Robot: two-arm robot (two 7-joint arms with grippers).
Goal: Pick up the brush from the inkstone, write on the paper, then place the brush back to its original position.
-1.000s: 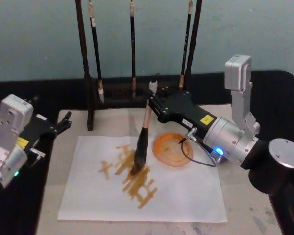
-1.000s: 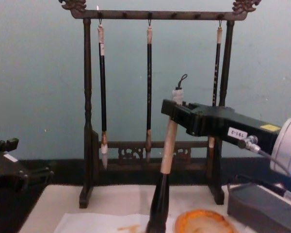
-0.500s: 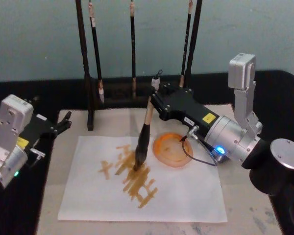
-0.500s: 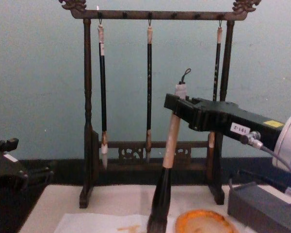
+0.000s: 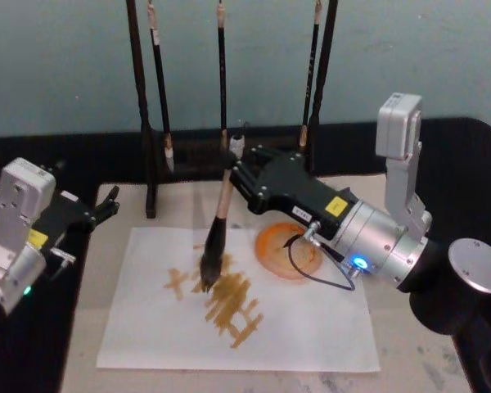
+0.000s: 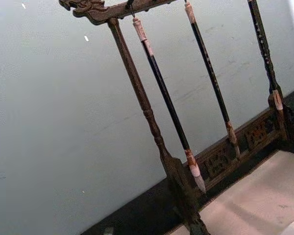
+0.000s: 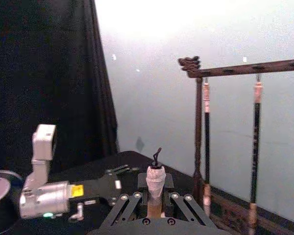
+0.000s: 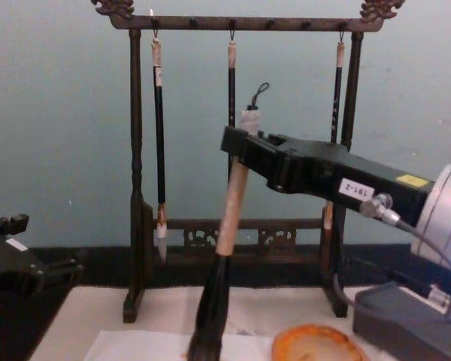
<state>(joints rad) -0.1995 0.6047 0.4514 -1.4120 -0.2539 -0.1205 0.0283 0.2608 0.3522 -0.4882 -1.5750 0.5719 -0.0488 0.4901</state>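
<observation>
Since half a second ago the right gripper (image 5: 234, 169) has carried the brush (image 5: 218, 219) toward the robot's left, so the bristles now sit farther left over the ochre strokes.

The beige mat (image 5: 403, 360) covers the tabletop. At its far edge stands the dark wooden rack (image 8: 135, 150), with three thin brushes hanging from its top bar. The paper (image 5: 311, 327) lies flat on the mat, close to its near edge, and its far edge reaches toward the foot of the rack.

The right gripper reaches in from the right side and is clamped tight around the tan upper handle, just under the white end cap (the right wrist view shows a finger on either side of it). The left gripper (image 5: 105, 205) is parked at the mat's left edge, well apart from the paper. A grey block (image 8: 406, 323) sits near the mat's far right corner.

The brush leans with its top tilted toward the rack, and its bristles are just above the paper in the sheet's far left part. The inkstone (image 5: 272, 246) rests on the paper near its far edge, to the right of the brush and partly under the right gripper's body.
</observation>
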